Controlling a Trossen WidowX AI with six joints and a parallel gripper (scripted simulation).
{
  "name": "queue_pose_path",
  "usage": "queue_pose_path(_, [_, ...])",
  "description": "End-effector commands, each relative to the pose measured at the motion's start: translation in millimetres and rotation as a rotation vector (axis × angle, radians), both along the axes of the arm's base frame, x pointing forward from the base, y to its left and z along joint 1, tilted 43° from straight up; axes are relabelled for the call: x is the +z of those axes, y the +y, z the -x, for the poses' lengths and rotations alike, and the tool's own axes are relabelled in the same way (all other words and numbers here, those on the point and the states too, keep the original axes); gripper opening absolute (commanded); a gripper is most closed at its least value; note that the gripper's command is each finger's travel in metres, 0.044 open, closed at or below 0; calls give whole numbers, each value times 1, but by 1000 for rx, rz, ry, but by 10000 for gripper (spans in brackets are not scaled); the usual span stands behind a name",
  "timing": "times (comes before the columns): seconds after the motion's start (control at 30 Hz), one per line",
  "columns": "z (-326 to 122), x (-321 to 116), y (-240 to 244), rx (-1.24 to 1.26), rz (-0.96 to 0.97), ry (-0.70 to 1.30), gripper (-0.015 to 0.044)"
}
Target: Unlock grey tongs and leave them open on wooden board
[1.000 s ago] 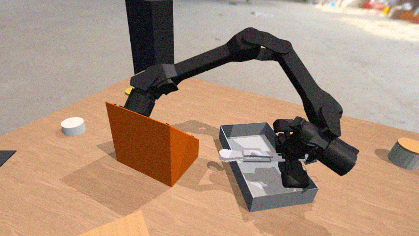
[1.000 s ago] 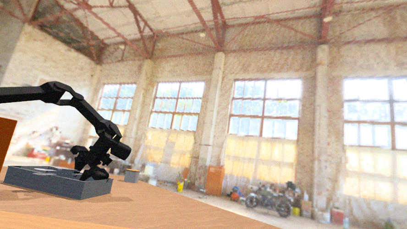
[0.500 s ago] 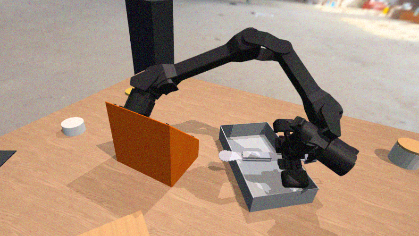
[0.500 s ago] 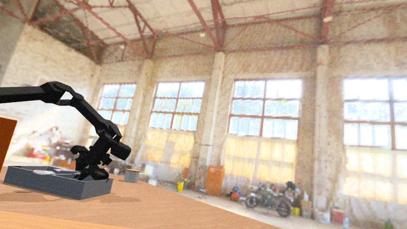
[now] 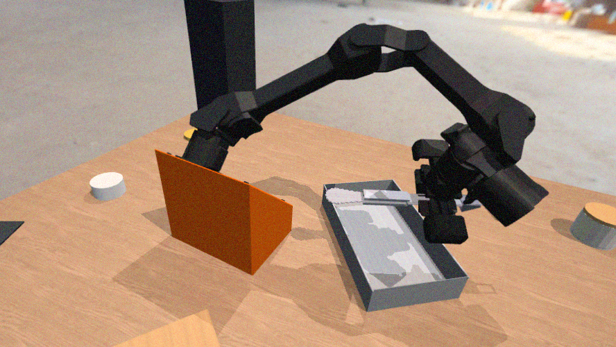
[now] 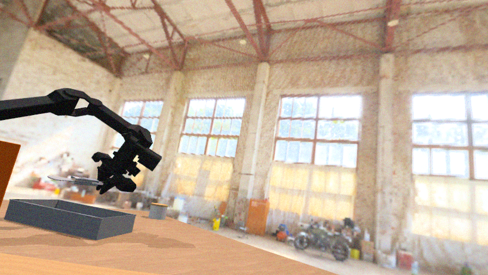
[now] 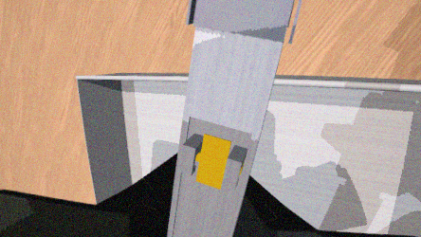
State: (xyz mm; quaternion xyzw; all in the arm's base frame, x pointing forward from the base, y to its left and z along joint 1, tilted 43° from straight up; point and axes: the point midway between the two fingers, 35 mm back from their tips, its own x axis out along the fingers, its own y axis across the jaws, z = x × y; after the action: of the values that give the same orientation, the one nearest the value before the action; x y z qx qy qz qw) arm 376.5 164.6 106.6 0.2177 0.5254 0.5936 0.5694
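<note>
The grey tongs (image 5: 386,196) (image 6: 75,180) (image 7: 232,81) are held in the air above the roasting tin (image 5: 413,298) (image 6: 51,218) (image 7: 106,142). They lie about level, arms close together, scalloped tips toward the orange block. A yellow tab (image 7: 213,161) shows on them in the wrist view, just ahead of the fingers. My gripper (image 5: 422,198) (image 6: 100,186) (image 7: 203,164) is shut on the tongs, across their width near the hinge end. The fingers partly hide that end. The wooden board (image 5: 176,332) shows only in part at the bottom edge of the top view.
A tall orange block (image 5: 211,215) (image 6: 7,167) stands between the arm's base and the board, left of the tin. A white cylinder (image 5: 107,187) stands at the left. A grey pot with an orange top (image 5: 596,228) (image 6: 157,212) stands right of the tin.
</note>
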Motion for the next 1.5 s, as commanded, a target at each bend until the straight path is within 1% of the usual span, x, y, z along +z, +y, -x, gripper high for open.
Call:
queue_pose_path(0.0, [2,0,1,10,1,2,-150])
queue_pose_path(0.17, [3,-1,2,16,33,-9,-150])
queue_pose_path(0.47, [7,-4,6,6,208,-80,-150])
queue_pose_path(0.9, [-4,2,10,-144,426,-211,-150])
queue_pose_path(1.27, [-8,2,7,-157,432,-215,-150])
queue_pose_path(1.47, [-24,-19,-26,-202,463,-158,-150])
